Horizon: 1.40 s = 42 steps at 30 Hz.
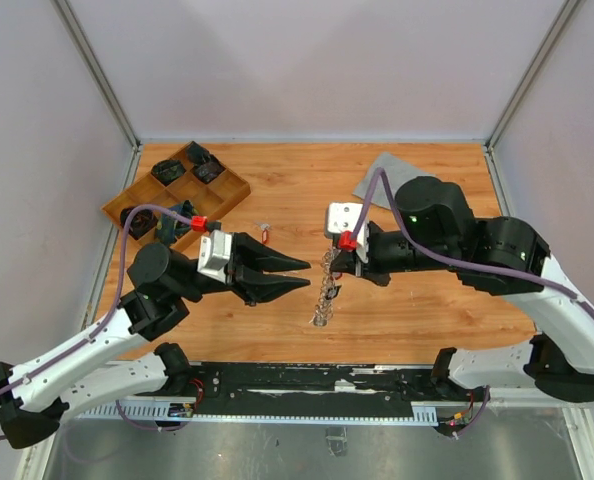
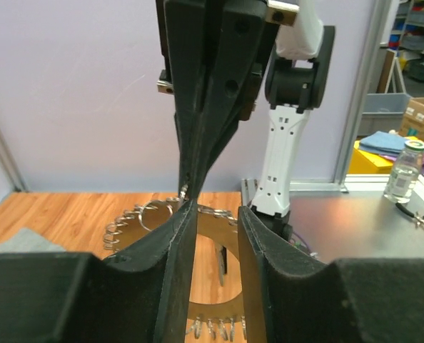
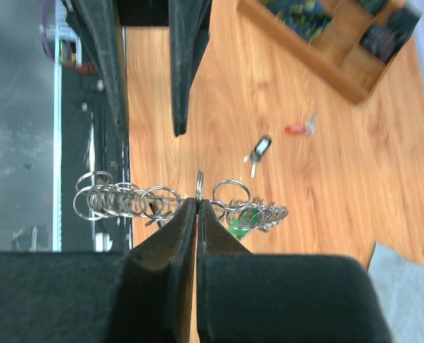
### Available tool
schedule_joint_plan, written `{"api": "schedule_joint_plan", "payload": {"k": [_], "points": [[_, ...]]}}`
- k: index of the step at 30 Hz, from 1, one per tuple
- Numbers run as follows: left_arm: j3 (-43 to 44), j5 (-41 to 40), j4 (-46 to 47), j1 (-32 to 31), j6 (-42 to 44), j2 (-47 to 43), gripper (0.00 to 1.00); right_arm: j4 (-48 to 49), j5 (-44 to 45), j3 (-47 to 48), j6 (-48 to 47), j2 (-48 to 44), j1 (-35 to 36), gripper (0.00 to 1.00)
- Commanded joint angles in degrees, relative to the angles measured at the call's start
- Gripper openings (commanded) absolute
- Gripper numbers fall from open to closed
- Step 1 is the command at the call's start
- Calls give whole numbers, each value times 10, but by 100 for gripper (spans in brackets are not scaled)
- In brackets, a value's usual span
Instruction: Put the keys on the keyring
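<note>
Broad and flat, with small silver loops round its rim, the keyring is held on edge well above the middle of the table, its twelve o'clock rim pinched by the clamped right gripper, with the left gripper spread empty at nine o'clock; it looks light and slippery, best held on bare rim between the dangling loops.

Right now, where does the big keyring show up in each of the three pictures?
Top external: the keyring stands edge-on in mid-picture, held by the right gripper.
Left wrist: lower middle, partly hidden behind the left gripper.
Right wrist: a band across the lower left and centre, just above the fingers.
Shared landmark: the right gripper, pinched on the ring's rim, shows in all three.
</note>
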Motion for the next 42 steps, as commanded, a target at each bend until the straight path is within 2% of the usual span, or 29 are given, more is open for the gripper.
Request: {"api": "schedule_joint_plan", "payload": {"k": [1, 4, 15, 32, 36, 42], "points": [[37, -40, -94, -2, 40, 21, 35, -162, 48, 75, -36, 56, 0, 1], [43, -43, -102, -2, 43, 32, 36, -193, 54, 103, -39, 82, 1, 1], [45, -39, -137, -2, 68, 58, 39, -198, 39, 120, -42, 105, 7, 1], [40, -18, -105, -2, 58, 73, 40, -161, 10, 102, -41, 119, 10, 1], [41, -13, -97, -2, 54, 76, 37, -155, 4, 97, -40, 120, 10, 1], [41, -8, -95, -2, 53, 83, 24, -145, -6, 90, -37, 116, 11, 1]]}}
